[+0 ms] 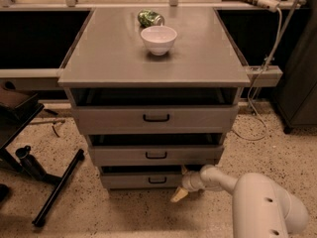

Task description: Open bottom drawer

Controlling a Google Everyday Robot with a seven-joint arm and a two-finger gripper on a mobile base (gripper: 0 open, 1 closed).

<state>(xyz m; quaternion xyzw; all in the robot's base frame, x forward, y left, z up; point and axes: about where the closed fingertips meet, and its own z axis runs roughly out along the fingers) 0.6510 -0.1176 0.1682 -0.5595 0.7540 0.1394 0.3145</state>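
Note:
The bottom drawer (133,180) is the lowest and narrowest grey front of three, with a small black bar handle (157,180) at its centre. It looks shut or nearly shut, with a dark gap above it. My gripper (181,182) is at the end of the white arm (257,202), low near the floor. It sits at the drawer's right end, to the right of the handle. One cream fingertip (179,195) points down to the floor and the other points up into the dark gap above the drawer front.
The grey cabinet top (109,48) carries a white bowl (158,38) and a green can (150,18). The middle drawer (156,155) and top drawer (156,118) sit above. A black stand leg (57,187) lies on the speckled floor at left. Cables hang at right (257,98).

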